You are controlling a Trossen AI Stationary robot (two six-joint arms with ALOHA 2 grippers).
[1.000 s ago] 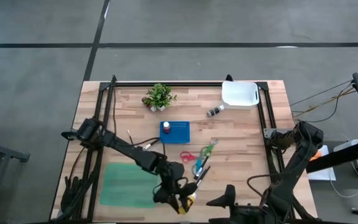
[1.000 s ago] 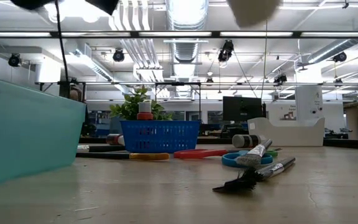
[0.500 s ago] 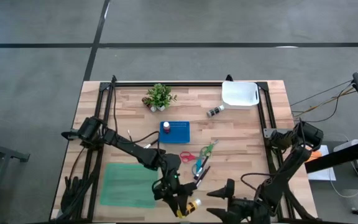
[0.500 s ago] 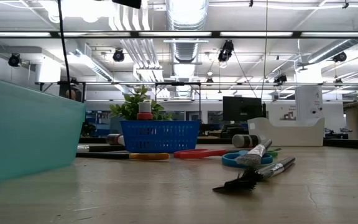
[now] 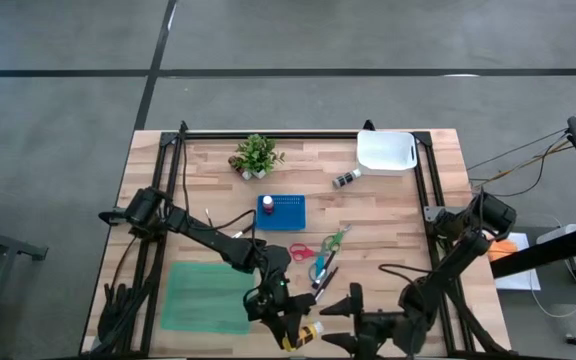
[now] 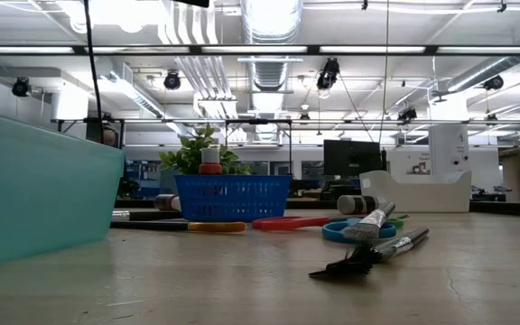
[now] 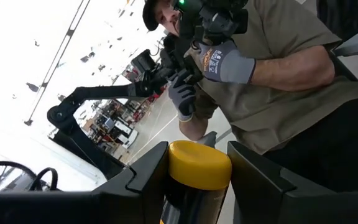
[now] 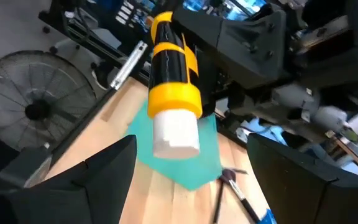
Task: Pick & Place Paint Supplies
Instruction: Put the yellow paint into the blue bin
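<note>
Fingers (image 7: 143,176) of the left gripper (image 5: 294,335) pinch a white-capped yellow bottle (image 5: 310,329) above the tabletop's (image 5: 388,215) front edge; right gripper (image 5: 336,322) fingers (image 8: 107,168) spread wide beside it.

Held yellow paint bottle (image 8: 174,93) straight ahead of the right end effector (image 5: 340,318), blocking that path. Scissors (image 5: 318,258) and brushes (image 5: 324,282) cluttering the table (image 5: 388,215) just beyond. Green bin (image 5: 203,295) past the left end effector (image 5: 298,332), with raised walls.
</note>
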